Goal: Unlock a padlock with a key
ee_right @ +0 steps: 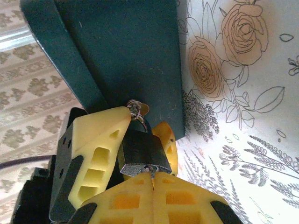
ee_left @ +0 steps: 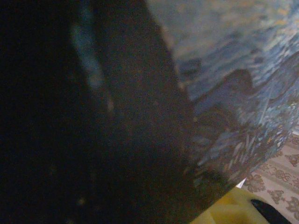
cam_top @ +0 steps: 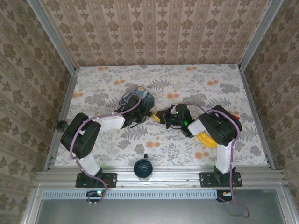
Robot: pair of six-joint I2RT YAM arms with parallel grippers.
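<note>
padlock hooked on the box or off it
Hooked on: in the right wrist view the padlock's shackle passes through the small loop on the dark box's edge. Whether it is locked, cannot tell.

right claw [ee_right: 152, 176] closed beneath padlock [ee_right: 140, 150], teal box [ee_right: 126, 51] behind

padlock [ee_right: 142, 150]: small, dark, squarish metal body, slightly tilted, shackle end up
shackle [ee_right: 135, 111]: thin pale loop, hooked into a small ring on the box [ee_right: 121, 56]
key [ee_right: 150, 171]: thin pale sliver touching the padlock's underside, the rest hidden
place: against the dark box wall, near its lower corner
</note>
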